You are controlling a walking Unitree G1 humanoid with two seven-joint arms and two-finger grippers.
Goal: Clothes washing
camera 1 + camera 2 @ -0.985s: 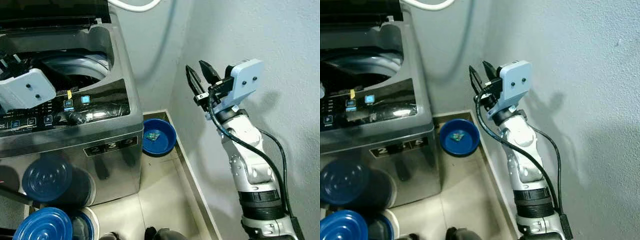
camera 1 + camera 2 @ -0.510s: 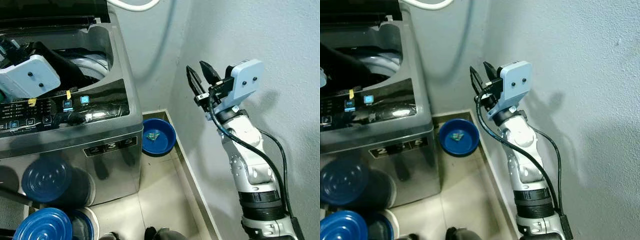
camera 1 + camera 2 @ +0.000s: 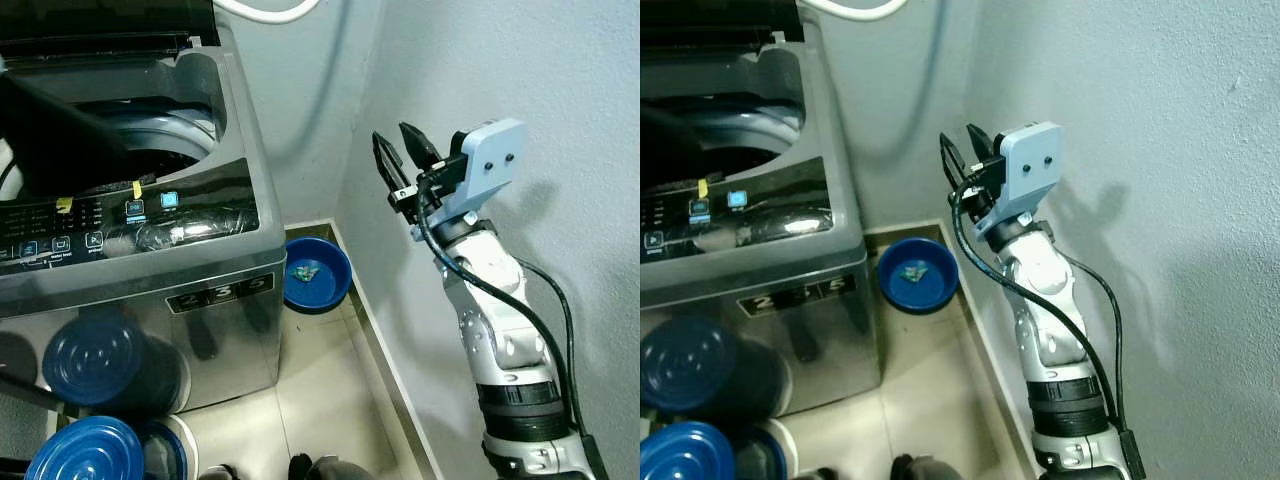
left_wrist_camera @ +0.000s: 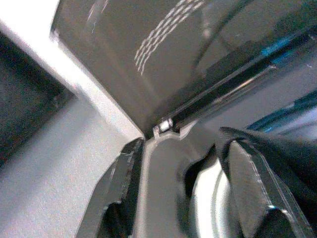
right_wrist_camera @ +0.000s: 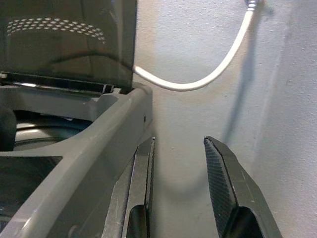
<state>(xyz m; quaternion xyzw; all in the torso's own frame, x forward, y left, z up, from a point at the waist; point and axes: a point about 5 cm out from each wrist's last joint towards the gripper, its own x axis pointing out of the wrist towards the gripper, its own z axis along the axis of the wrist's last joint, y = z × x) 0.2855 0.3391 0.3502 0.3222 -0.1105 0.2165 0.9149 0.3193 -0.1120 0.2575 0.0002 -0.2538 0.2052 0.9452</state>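
- The washing machine (image 3: 150, 230) stands with its lid up and its drum (image 3: 150, 130) open; a dark garment (image 3: 60, 135) hangs over the drum's near left rim, and that is the task's thing.
- In the left wrist view the left gripper (image 4: 183, 193) points at the lid hinge with its 2 fingers spread; dark cloth lies against 1 of them, but I cannot tell whether it is gripped.
- The right gripper (image 3: 400, 160) is raised beside the wall, well apart from the machine, its 2 fingers spread and holding nothing.
- Judgement: the step is loading the drum. Doing it well means carrying the cloth past the rim and letting go only once it hangs wholly inside, off the control panel (image 3: 90, 225).
- Count: 1 machine, 1 white hose (image 5: 198, 79), 1 blue bowl (image 3: 318, 275) on the floor, 2 blue lids (image 3: 90, 360) at the lower left.
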